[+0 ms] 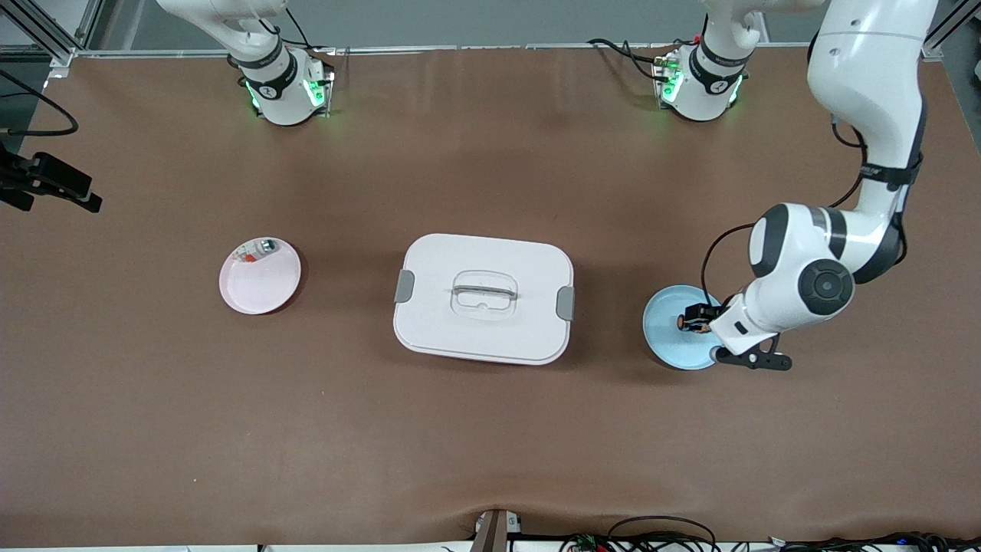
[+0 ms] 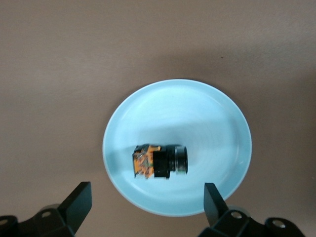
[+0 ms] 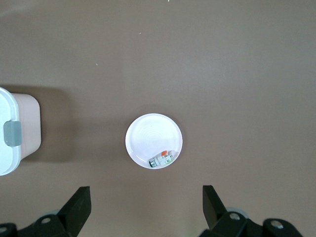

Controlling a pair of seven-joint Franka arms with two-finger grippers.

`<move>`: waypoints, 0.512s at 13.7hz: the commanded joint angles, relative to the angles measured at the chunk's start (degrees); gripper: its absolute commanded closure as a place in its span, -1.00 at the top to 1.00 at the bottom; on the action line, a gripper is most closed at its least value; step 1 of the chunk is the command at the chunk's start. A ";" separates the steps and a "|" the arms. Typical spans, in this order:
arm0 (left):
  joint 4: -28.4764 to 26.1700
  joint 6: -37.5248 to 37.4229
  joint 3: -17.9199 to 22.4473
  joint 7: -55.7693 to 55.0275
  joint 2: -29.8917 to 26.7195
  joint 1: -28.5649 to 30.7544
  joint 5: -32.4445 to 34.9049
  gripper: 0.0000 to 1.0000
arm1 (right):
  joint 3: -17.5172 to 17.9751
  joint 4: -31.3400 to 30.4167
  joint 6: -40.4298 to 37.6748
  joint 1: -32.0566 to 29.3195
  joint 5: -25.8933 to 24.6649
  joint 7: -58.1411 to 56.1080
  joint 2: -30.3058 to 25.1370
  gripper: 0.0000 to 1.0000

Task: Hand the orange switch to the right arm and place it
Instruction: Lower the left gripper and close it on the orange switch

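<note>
Brown desk (image 1: 490, 429) is seen carrying a white lidded box (image 1: 483, 297) at its middle, between a white plate (image 1: 260, 276) with a small white part (image 1: 258, 249) and a blue plate (image 1: 668, 337). On the blue plate the orange switch (image 2: 159, 161) is laid on its side. Above it the left tool (image 2: 147, 202) is held with fingers wide apart, nothing gripped. Over the white plate the right tool (image 3: 146, 203) is likewise spread, empty.

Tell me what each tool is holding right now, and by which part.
Nothing is held. The left tool is open over the blue plate, where the orange switch lies untouched. The right tool is open, high above the white plate.
</note>
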 commanded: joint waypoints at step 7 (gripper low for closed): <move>0.74 3.83 -0.47 -2.63 -3.55 -0.29 0.14 1.00 | -0.11 -1.01 -0.42 0.25 0.01 0.83 -1.23 1.00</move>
